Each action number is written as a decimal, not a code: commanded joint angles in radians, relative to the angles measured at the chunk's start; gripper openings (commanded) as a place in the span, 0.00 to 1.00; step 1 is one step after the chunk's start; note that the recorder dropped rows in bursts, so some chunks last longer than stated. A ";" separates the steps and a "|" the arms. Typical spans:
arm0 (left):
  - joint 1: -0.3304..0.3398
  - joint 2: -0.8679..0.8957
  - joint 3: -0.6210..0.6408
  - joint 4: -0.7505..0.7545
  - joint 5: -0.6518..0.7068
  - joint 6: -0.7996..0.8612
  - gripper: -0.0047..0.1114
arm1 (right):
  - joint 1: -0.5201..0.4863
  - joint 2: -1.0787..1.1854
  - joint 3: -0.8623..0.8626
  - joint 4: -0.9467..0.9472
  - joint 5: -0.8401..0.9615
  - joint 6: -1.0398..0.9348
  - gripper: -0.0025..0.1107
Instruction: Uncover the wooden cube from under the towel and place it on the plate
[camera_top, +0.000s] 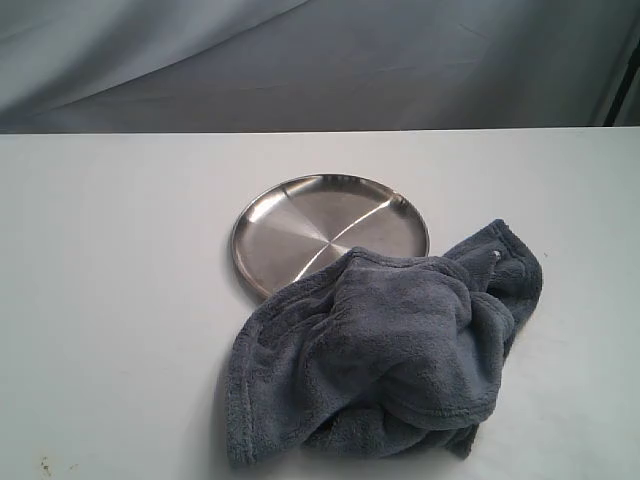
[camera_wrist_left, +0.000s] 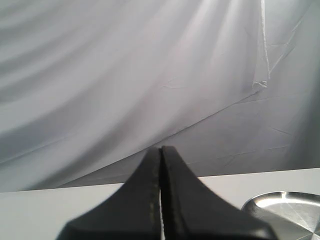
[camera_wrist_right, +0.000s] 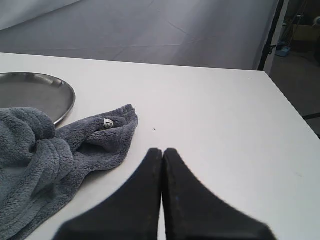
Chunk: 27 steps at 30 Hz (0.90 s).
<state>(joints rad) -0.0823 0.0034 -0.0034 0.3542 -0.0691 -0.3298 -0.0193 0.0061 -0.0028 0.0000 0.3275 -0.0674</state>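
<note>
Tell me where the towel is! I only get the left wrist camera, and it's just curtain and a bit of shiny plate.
Observer: The towel lies crumpled on the table, overlapping the near rim of the plate.
Operator: Can you see the cube?
Observer: No view shows it; the towel is bunched up enough that it may hide beneath.
Operator: Where's my other arm?
Observer: The right gripper, jaws shut, sits off to the side of the towel's tagged corner, touching nothing.

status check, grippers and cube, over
Left gripper shut, empty. Right gripper shut, empty. Wooden cube not in sight. Towel heaped, lapping over the plate rim.
</note>
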 joint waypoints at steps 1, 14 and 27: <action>0.002 -0.003 0.003 -0.001 -0.009 -0.005 0.04 | 0.000 -0.006 0.003 0.000 -0.004 -0.004 0.02; 0.002 -0.003 0.003 -0.001 -0.009 -0.005 0.04 | 0.000 -0.006 0.003 0.000 -0.004 -0.004 0.02; 0.002 -0.003 0.003 -0.001 -0.009 -0.005 0.04 | 0.000 -0.006 0.003 -0.040 -0.026 -0.020 0.02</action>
<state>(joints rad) -0.0823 0.0034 -0.0034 0.3542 -0.0691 -0.3298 -0.0193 0.0061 -0.0028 0.0000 0.3275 -0.0683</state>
